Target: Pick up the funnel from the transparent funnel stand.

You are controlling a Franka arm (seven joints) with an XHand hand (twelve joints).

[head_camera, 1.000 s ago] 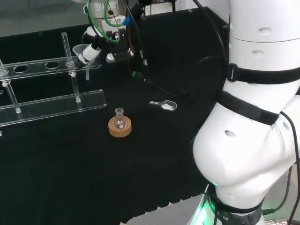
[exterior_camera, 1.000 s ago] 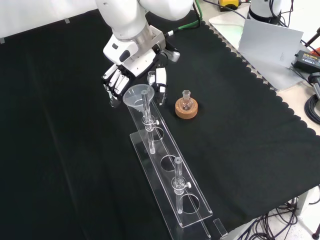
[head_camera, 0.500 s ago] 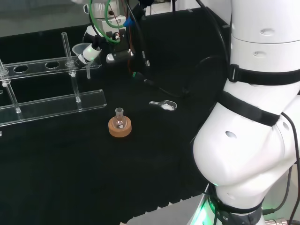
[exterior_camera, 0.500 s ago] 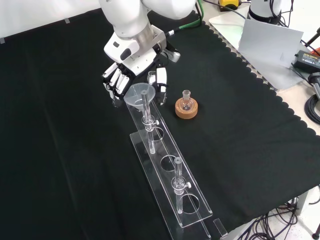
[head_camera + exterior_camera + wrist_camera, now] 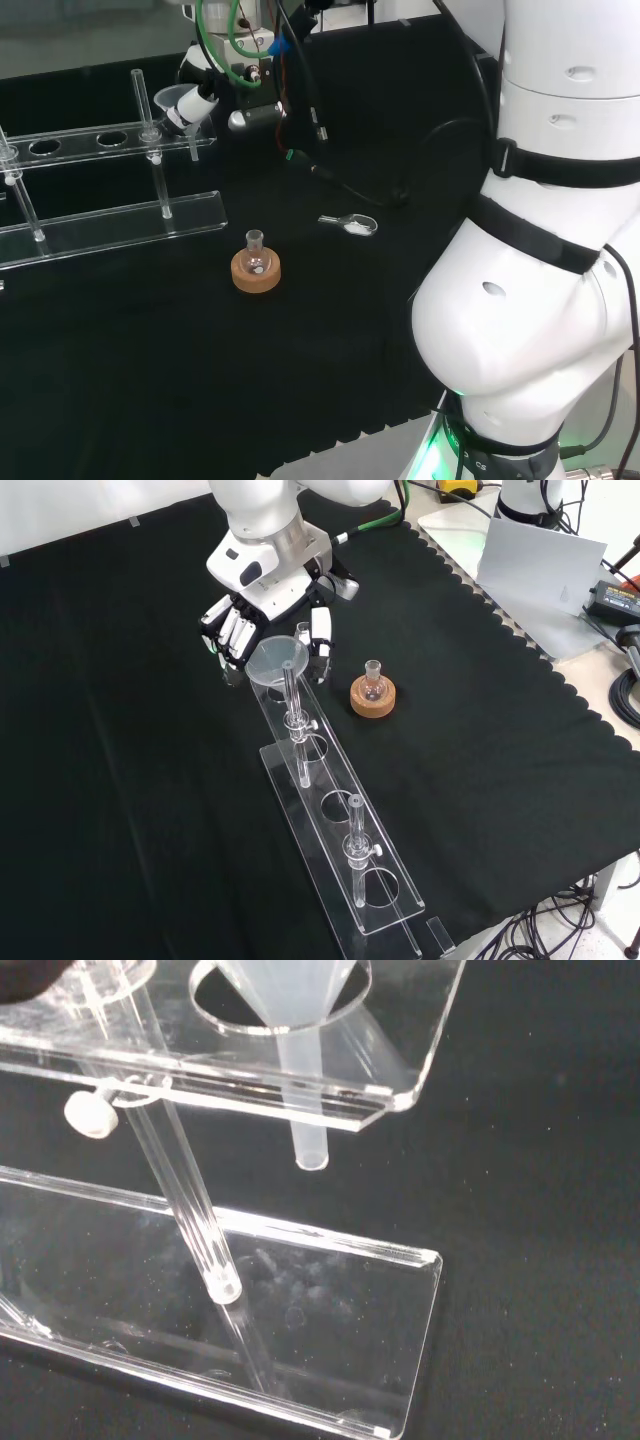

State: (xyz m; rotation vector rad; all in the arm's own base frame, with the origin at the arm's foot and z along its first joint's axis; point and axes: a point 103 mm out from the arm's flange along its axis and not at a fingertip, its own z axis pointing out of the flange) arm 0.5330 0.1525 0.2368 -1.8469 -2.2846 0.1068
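Observation:
A clear funnel hangs at the far end of the transparent stand, its cone raised off the upper plate. In the wrist view its stem still passes through the end hole of the stand's upper plate, with the tip just below the plate. The hand is curled round the cone, fingers on one side and thumb on the other. In the head view the funnel sits against the hand at the right end of the stand.
A small round flask on a cork ring stands just right of the stand in the front view, also seen as the flask on cork. A small scoop with white powder and black cables lie farther right in the head view.
The hand has risen a little and carried the funnel up with it, so the stem is partly drawn out of the stand's hole. Stand and flask have not moved.

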